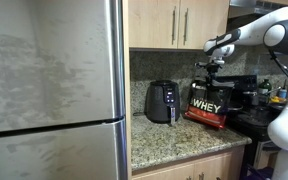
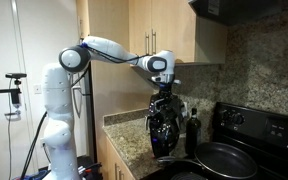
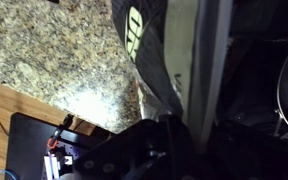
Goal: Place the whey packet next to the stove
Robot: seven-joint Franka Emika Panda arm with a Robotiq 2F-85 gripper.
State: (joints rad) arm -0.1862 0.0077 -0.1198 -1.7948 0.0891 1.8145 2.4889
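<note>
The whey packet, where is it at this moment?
In an exterior view the whey packet is upright on or just above the granite counter, between the air fryer and the stove, with the hand gripping its top.

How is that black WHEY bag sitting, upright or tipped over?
Upright: the whey packet stands tall, its WHEY lettering right way up, with its top edge in the gripper.

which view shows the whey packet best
An exterior view shows it best: the whey packet faces the camera, WHEY lettering readable. In an exterior view the whey packet is a dark shape under the end effector. The wrist view shows only a cropped close-up strip.
</note>
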